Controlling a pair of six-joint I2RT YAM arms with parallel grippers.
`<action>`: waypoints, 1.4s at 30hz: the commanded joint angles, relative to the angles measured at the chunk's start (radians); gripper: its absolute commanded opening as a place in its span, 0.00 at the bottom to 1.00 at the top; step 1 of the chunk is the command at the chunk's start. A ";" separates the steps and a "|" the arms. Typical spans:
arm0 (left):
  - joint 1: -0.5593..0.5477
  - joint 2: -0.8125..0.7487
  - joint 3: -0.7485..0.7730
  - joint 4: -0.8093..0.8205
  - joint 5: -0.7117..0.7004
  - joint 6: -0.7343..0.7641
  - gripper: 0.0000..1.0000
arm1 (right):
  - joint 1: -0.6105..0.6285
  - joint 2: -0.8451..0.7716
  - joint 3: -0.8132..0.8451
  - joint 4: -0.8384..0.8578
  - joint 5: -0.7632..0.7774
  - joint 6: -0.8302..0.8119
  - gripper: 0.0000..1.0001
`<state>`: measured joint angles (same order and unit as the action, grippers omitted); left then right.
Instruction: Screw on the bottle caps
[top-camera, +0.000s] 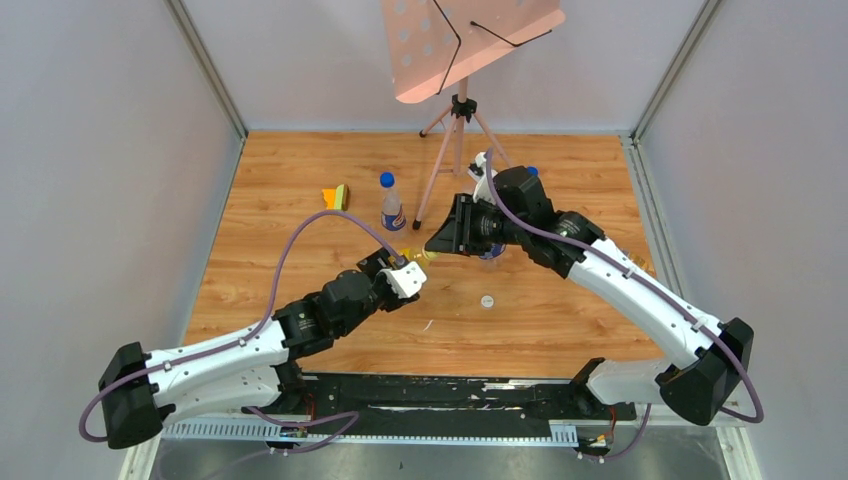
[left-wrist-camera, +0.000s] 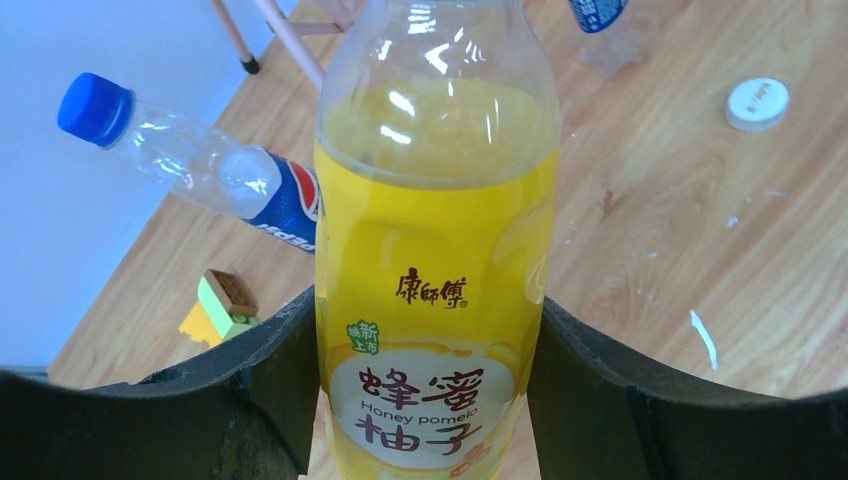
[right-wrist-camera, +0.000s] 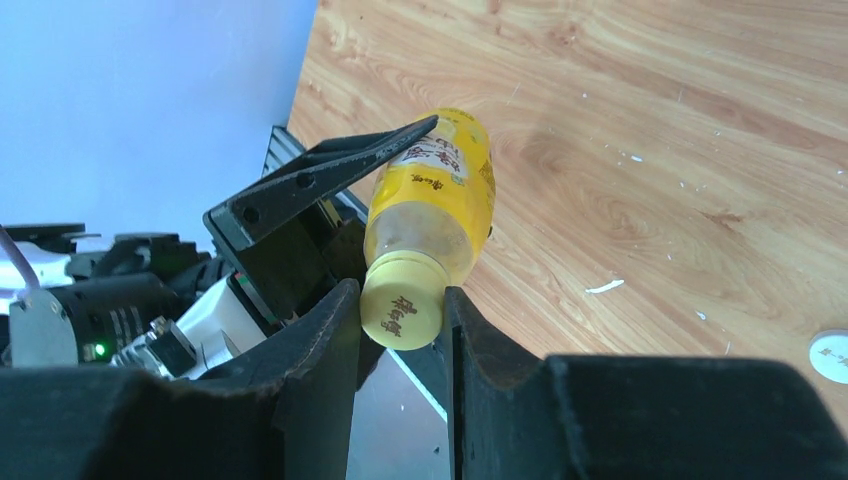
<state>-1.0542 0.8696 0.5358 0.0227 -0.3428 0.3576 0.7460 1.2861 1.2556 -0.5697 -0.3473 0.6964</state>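
My left gripper (left-wrist-camera: 430, 400) is shut on the yellow bottle (left-wrist-camera: 435, 250), its fingers pressing both sides of the label. The bottle leans toward the right arm. My right gripper (right-wrist-camera: 402, 305) is shut on the yellow cap (right-wrist-camera: 402, 298), which sits on the bottle's neck (right-wrist-camera: 435, 200). In the top view the two grippers meet at mid-table, left (top-camera: 408, 272) and right (top-camera: 437, 243). A clear bottle (top-camera: 391, 205) with a blue label stands behind them with the blue cap (left-wrist-camera: 95, 108) on it. The white cap (top-camera: 487, 300) lies loose on the table. No amber bottle shows.
A pink music stand (top-camera: 455, 110) stands at the back centre. A yellow-green toy block (top-camera: 336, 197) lies left of the clear bottle. Part of another blue-labelled bottle (left-wrist-camera: 603, 18) shows at the top of the left wrist view. Grey walls enclose the wooden table (top-camera: 560, 330).
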 joint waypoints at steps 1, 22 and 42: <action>-0.050 -0.011 0.044 0.470 -0.061 0.001 0.00 | 0.036 0.020 -0.019 -0.035 0.083 0.054 0.16; 0.230 -0.030 0.037 0.126 0.442 -0.389 0.00 | -0.029 -0.154 0.068 0.141 -0.056 -0.620 0.79; 0.312 0.139 0.210 0.072 1.049 -0.428 0.00 | -0.317 -0.179 -0.060 0.305 -0.907 -0.926 0.66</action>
<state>-0.7494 1.0042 0.6827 0.0776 0.6209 -0.0433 0.4286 1.1210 1.2137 -0.3332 -1.1263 -0.1562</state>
